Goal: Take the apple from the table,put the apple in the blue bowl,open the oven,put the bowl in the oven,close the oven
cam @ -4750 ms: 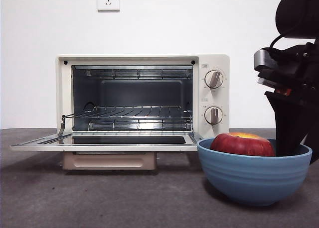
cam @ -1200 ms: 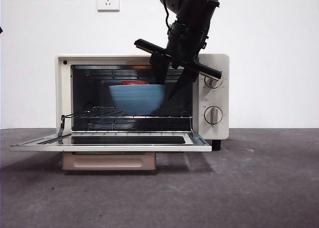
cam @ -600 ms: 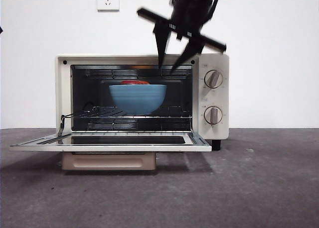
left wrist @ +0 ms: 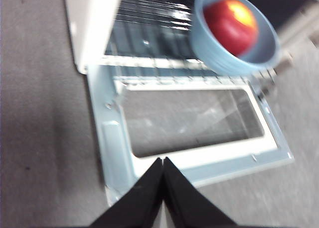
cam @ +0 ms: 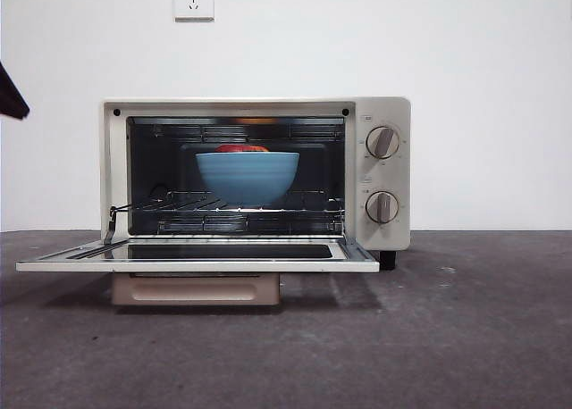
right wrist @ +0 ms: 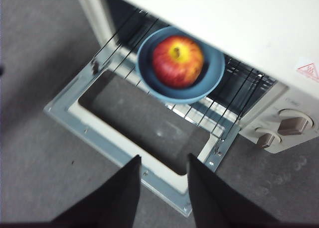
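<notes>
Bowl (cam: pixel 247 178) with apple (cam: pixel 241 147) on rack inside open oven (cam: pixel 384 114), frame centre; left claw (left wrist: pixel 163 161) together, right claw (right wrist: pixel 164 161) apart.

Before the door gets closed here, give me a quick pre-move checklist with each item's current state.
1. Apple inside blue bowl: ok.
2. Bowl on the rack inside the oven: ok.
3. Door down flat, nothing resting on it: ok.
4. Right gripper open, empty, above the door: ok.
5. Left gripper shut, empty, over the door's outer edge: ok.
6. Bowl far enough back to clear the closing door: cannot tell.
</notes>
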You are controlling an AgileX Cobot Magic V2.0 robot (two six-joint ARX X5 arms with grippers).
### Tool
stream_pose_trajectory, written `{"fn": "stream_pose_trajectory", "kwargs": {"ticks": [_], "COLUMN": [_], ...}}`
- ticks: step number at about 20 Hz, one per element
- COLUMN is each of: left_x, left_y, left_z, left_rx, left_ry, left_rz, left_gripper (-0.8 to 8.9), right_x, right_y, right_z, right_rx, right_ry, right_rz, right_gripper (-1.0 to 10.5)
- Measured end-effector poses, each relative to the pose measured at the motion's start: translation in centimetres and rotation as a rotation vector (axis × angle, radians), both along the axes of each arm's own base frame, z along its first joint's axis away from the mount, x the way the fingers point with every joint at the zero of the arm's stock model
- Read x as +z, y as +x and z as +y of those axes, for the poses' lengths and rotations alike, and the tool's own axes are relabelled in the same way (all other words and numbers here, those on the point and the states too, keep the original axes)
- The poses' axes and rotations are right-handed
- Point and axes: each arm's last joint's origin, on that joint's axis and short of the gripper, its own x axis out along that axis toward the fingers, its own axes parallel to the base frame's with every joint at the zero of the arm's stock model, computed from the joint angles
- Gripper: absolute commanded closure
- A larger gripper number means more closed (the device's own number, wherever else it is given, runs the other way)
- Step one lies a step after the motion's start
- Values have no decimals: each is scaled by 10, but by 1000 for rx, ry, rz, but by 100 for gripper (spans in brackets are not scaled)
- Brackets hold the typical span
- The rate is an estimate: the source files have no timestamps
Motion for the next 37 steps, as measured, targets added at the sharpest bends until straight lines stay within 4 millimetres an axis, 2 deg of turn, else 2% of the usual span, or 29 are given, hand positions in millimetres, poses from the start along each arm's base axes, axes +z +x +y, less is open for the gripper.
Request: {"fn": "stream_pose_trajectory", "kwargs": {"ticks": [2,5,8,14,20,26,31,37], "left_x": [-14,-38,-58,-92,-111,-115,-114,-104], "left_y": [16,37,54,74,84,86,87,95], "left_z": [10,25,28,26,5,2,4,11], "left_rx": [41,81,84,71,-8,-28,-78,-73], "left_ry": [-11,-35,-41,-45,-35,-46,-160,-302], "left_rz": [59,142,178,253,272,278,259,189], "left_gripper": [808,807,807,807,807,807,807,807], "right_x": [-1,-19,-38,-69,-67,-67,-67,-60], "right_y": [-9,-20,-31,-50,-51,-51,-51,-56], "right_z": [-4,-16,-29,-51,-52,-52,-52,-58], "right_rx": [19,23,24,22,18,17,17,4], "right_ry": [-9,-31,-20,-51,-19,-19,-19,18], "right_rz": [-14,-8,-21,10,-16,-16,-16,-33], "right_gripper": [797,797,797,797,797,797,797,797]}}
